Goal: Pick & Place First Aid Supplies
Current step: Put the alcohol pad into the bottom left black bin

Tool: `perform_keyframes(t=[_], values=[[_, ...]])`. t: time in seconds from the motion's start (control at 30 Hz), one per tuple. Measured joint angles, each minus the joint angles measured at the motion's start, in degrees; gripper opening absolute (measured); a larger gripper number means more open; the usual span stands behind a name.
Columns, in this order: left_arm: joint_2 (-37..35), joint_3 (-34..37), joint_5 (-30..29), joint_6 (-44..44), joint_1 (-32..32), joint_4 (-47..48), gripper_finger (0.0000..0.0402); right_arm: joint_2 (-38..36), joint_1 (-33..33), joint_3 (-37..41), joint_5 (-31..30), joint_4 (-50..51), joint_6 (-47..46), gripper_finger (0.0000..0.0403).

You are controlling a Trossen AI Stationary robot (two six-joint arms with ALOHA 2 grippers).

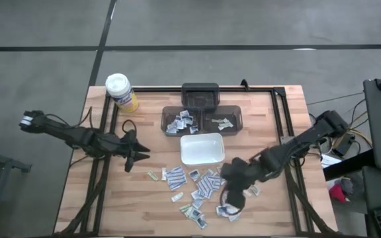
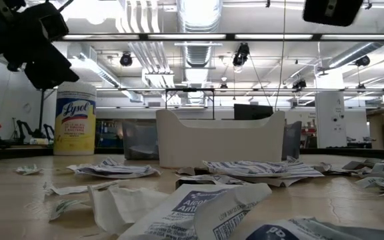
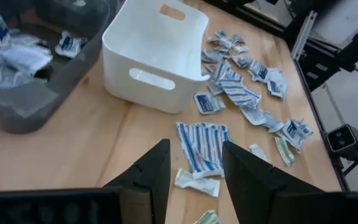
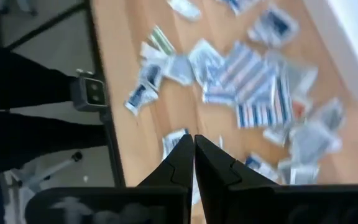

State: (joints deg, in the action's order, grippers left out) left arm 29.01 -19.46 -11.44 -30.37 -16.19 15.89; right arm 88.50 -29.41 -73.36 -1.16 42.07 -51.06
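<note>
Hovering closed and empty, right tool [image 4: 194,144] above scattered packets [image 4: 253,81]; left tool [image 3: 194,163] open.

Two dark, near-black jointed arms. Left arm [image 1: 78,135]: slim segmented links, pale grey block at its outer end, thin dark cable looping beside it. Right arm [image 1: 296,149]: chunkier black links with rounded joint housings. Fingers [image 3: 151,177] matte black, wedge-shaped, flat-faced, tapering to narrow tips; those on the right gripper [image 4: 194,163] look alike.
</note>
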Motion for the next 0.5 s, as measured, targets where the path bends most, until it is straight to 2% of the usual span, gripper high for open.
perform_keyframes(t=[0.23, 0.5], values=[[-4.0, -0.8, 0.4, 4.2, 0.0, 3.8, 0.0138, 8.2, -0.9, -5.7, 7.5, 4.0, -18.4, 0.0013], [-4.9, -1.0, 2.8, 7.8, 0.0, 4.0, 0.0138, 12.0, -3.0, -8.6, 7.7, 4.0, -33.5, 0.0013]])
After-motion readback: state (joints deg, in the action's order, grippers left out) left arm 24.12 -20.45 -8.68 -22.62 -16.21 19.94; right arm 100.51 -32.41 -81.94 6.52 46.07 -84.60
